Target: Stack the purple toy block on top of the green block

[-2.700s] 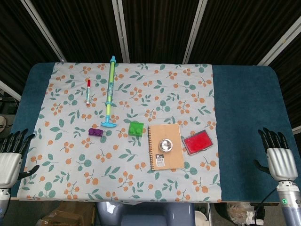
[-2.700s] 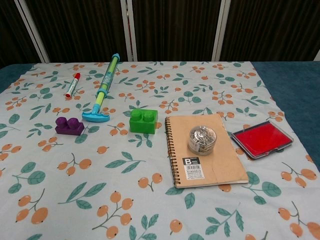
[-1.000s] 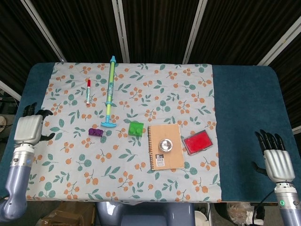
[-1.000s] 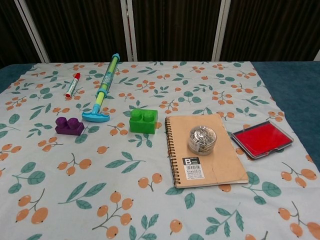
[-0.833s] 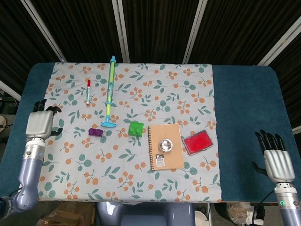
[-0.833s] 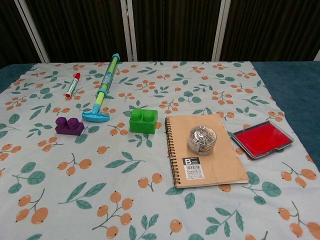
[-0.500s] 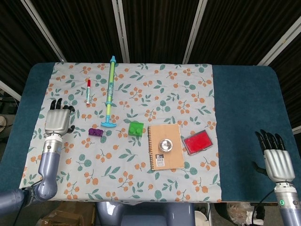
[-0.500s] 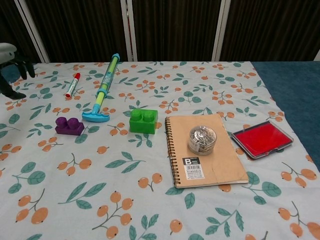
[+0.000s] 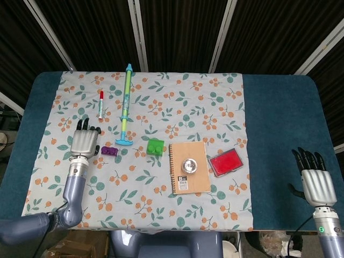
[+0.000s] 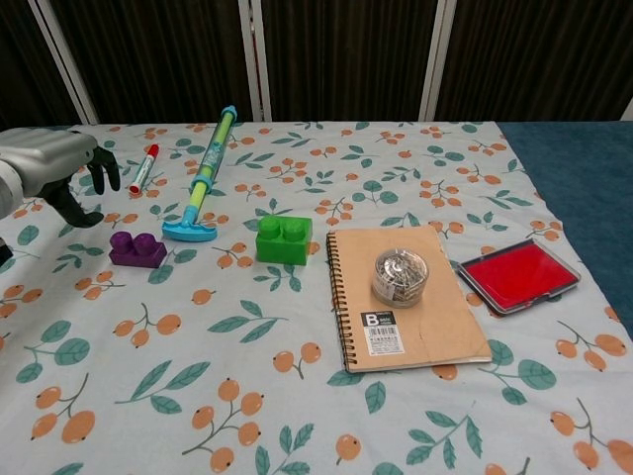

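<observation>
From the head view, you see a blue worktop covered across its left and middle by a cloth printed with leaves and orange berries; dark slatted panels stand behind the far edge. Your left hand hovers just left of the purple block, fingers apart and holding nothing. The purple block lies toward the near left of the cloth, its long axis running left to right, parallel to the near edge. The green block sits near it on the right, apart, studs up. Your right hand hangs by the near right corner, fingers spread, empty.

From the chest view, your left hand enters at the left edge, fingers curled downward and apart, above and left of the purple block. The green block stands beside a spiral notebook.
</observation>
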Motion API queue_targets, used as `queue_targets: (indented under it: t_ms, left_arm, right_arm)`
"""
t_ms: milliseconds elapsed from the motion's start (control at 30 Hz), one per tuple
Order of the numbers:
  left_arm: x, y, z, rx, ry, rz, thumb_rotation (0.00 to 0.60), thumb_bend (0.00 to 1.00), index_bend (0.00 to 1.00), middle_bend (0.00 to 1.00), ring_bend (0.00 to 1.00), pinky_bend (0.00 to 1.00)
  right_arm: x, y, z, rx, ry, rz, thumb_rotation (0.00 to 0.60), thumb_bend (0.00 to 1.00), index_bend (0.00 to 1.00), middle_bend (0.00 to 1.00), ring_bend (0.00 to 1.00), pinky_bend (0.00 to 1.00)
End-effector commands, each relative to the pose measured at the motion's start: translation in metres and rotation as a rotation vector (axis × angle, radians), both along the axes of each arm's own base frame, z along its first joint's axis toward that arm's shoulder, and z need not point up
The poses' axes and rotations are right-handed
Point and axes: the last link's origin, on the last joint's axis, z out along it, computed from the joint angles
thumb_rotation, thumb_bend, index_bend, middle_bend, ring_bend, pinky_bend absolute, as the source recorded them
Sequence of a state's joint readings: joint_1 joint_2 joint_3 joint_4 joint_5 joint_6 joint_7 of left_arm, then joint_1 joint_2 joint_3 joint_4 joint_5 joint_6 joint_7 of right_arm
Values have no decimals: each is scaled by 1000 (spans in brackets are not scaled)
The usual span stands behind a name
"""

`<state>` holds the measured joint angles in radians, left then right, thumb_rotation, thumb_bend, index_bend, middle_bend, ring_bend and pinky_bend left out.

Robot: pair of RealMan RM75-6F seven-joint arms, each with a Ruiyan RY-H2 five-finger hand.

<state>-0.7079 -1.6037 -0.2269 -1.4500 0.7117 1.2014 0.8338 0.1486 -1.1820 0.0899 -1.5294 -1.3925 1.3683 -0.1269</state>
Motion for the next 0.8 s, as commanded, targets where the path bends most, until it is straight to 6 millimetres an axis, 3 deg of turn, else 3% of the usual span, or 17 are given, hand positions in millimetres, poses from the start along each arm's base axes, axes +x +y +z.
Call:
queue_targets:
  t_ms: [33, 800]
  left_arm:
    - [-1, -3, -2, 3, -3, 0, 600, 385, 314, 323, 16, 0]
    - [-1, -13, -38, -85, 22, -29, 600, 348, 292, 307, 16, 0]
  right_arm:
    - [0, 0, 0, 1, 1, -1, 600, 223, 19, 64, 88, 0]
    - [4, -4, -3, 9, -2, 17, 600, 223, 19, 64, 88, 0]
